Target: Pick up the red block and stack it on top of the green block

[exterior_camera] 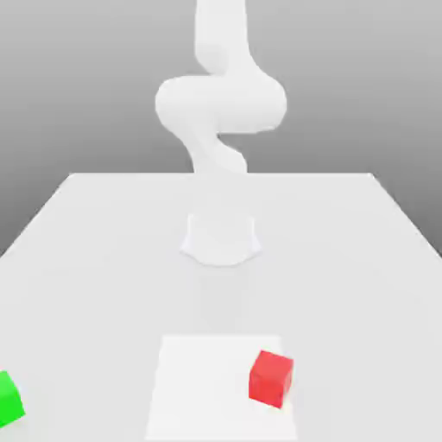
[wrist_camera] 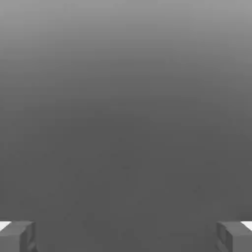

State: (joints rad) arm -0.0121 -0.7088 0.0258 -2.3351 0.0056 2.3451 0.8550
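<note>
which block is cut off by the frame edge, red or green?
The green block: it sits at the exterior view's left edge, partly out of frame. The red block is fully visible, right of center.

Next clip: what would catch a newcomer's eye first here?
The red block stands out on the white table, toward the exterior view's right, near the front. The green block sits apart from it at the left edge, partly cut off. Behind them the white arm rises; the hand view shows the gripper open, holding nothing.
</note>
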